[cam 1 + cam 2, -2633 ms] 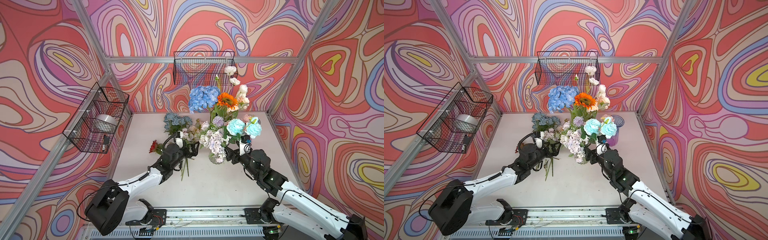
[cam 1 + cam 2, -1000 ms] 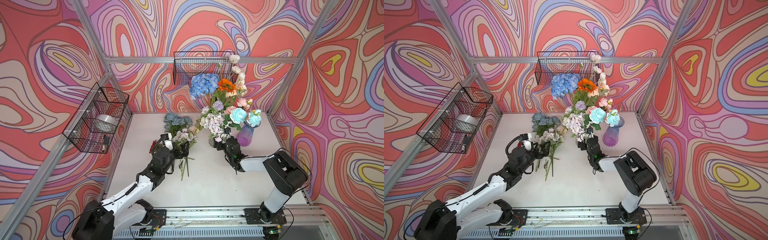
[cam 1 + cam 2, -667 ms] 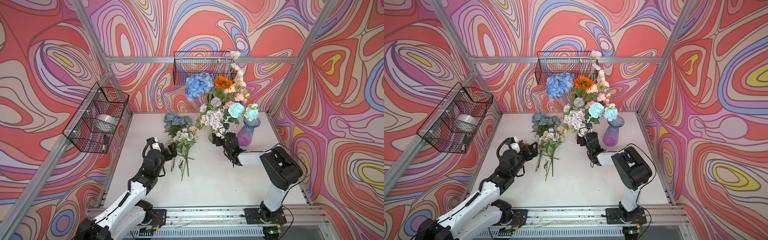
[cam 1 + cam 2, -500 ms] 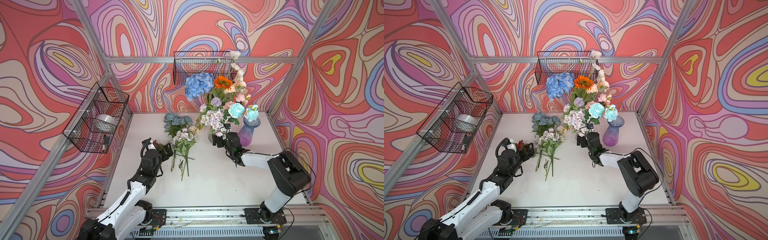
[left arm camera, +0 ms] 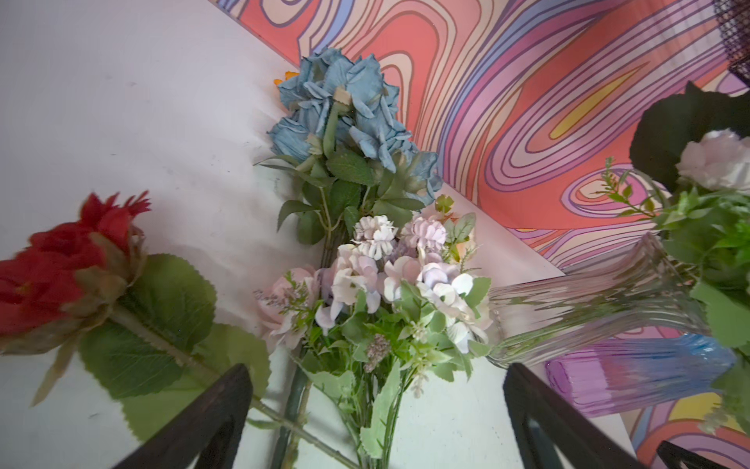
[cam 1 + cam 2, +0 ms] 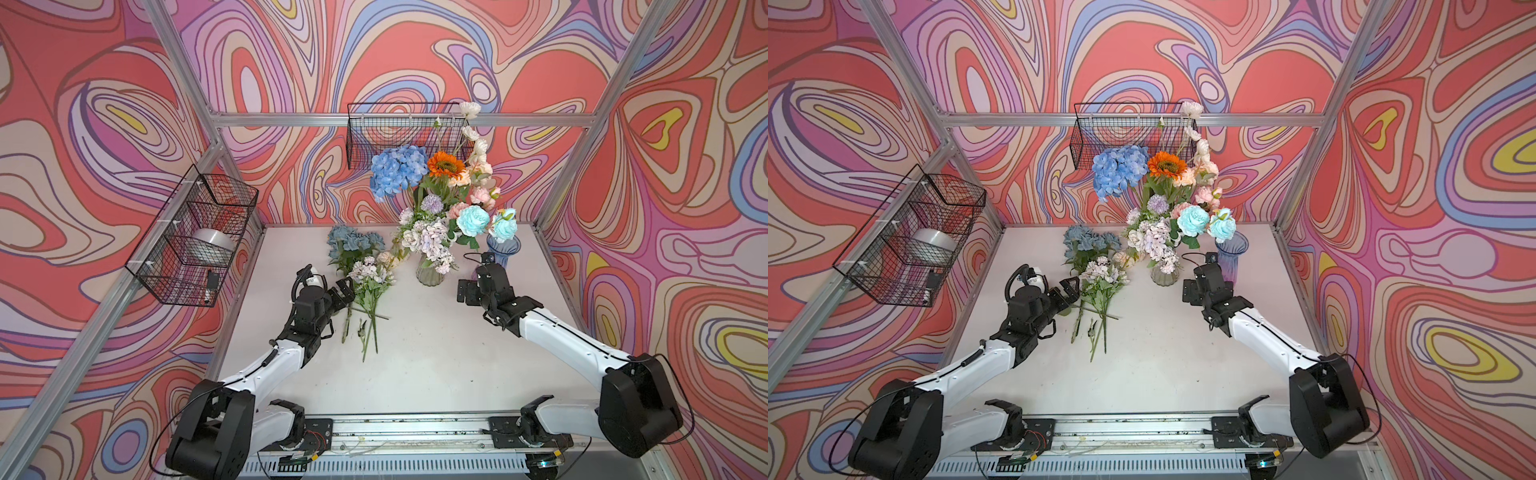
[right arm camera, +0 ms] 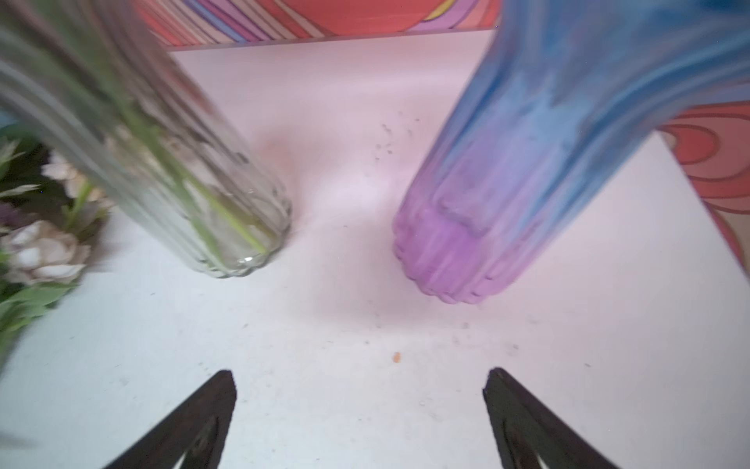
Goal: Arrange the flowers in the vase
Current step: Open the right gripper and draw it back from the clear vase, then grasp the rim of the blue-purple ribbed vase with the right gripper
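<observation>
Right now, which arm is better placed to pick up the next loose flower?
Left arm: its open jaws are right beside the loose flowers lying on the table. The right arm's open jaws point between the clear vase and the purple vase, farther from those stems.

Lab test cell, aluminium frame [image 6: 282, 119], patterned walls [image 6: 83, 166]

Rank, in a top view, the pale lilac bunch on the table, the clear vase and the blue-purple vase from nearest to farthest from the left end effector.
1. The pale lilac bunch, lying just right of the left end effector.
2. The clear vase, standing farther right, mid-scene.
3. The blue-purple vase, farthest right of the three.
</observation>
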